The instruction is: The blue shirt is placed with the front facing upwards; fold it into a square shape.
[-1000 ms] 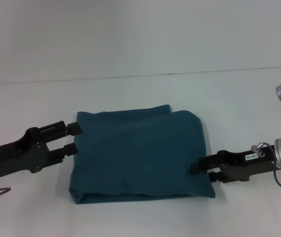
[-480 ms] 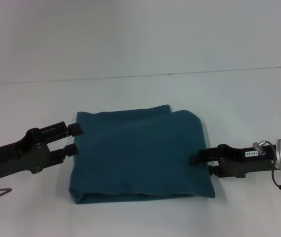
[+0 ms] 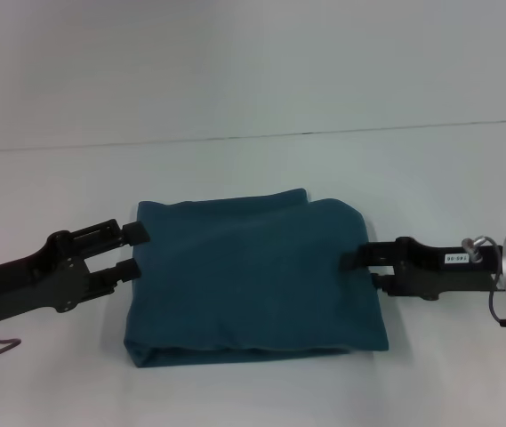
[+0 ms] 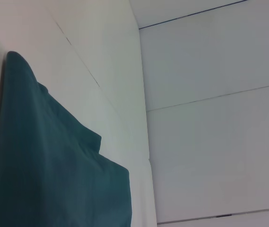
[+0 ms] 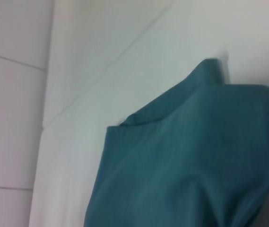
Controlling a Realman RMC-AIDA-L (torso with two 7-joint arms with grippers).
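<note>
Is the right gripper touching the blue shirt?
Touching. In the head view the right gripper overlaps the blue shirt at its right edge, with no gap visible.

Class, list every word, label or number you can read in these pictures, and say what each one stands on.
Small white label on the right gripper: dark characters, too small to read.
Folded dark teal-blue cotton shirt: no lettering or neck label shows.
Left gripper and white table: none.
</note>
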